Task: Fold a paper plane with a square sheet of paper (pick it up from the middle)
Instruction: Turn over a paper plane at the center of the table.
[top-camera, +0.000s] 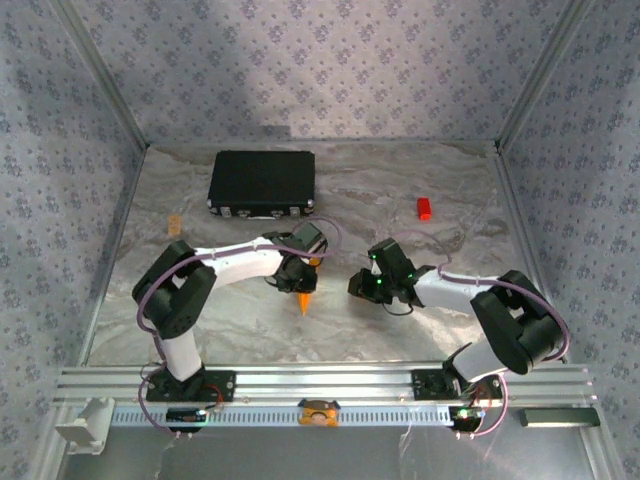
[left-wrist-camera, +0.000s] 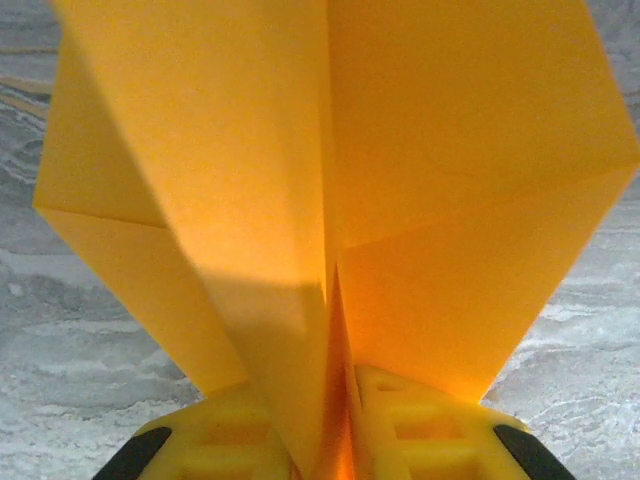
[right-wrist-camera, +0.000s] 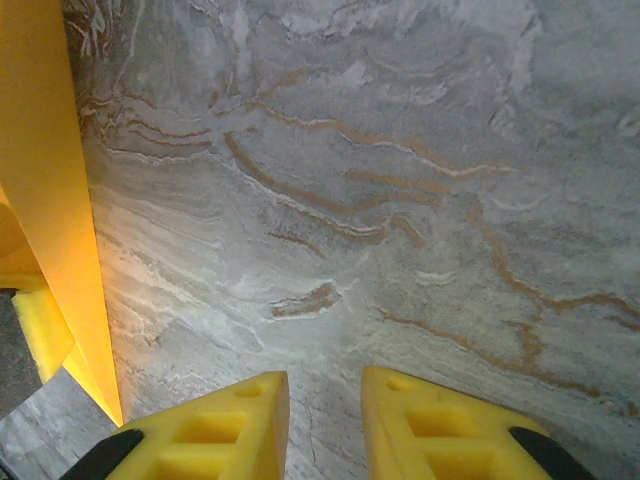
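The orange paper plane (top-camera: 304, 299) rests at my left gripper (top-camera: 299, 276) on the middle of the table, its point toward the front. In the left wrist view the folded paper (left-wrist-camera: 440, 180) rises out from between the yellow fingers (left-wrist-camera: 430, 430), and its lengthwise crease runs into the narrow slot of the left gripper (left-wrist-camera: 340, 425), which is slightly open and opening around it. My right gripper (top-camera: 364, 287) hovers just to the right of the paper, apart from it. Its jaws (right-wrist-camera: 325, 425) stand open over bare table with nothing between them. One edge of the paper (right-wrist-camera: 45, 200) shows at the left of the right wrist view.
A black rectangular case (top-camera: 262, 182) lies at the back left. A small red block (top-camera: 424, 208) sits at the back right. Patterned walls and metal rails enclose the marbled table (top-camera: 400, 180).
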